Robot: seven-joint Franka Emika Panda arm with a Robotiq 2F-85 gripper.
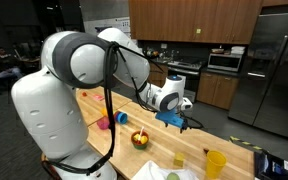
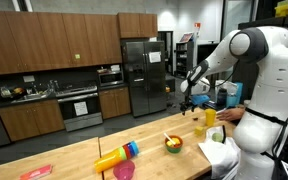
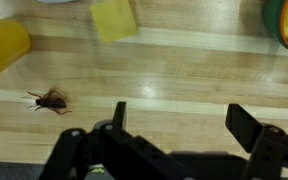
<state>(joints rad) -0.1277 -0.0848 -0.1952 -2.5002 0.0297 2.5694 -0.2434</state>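
Cockroach-shaped toy (image 3: 49,99) lies flat on the wooden counter (image 3: 184,80), left of middle in the wrist view, and nothing touches it. The gripper (image 3: 184,120) hangs above the boards at the lower edge, right of the toy, its jaws spread wide and empty. A yellow cup (image 3: 2,48) sits upper left and a yellow block (image 3: 114,20) at the top. As I judge it, nothing has been grasped yet.
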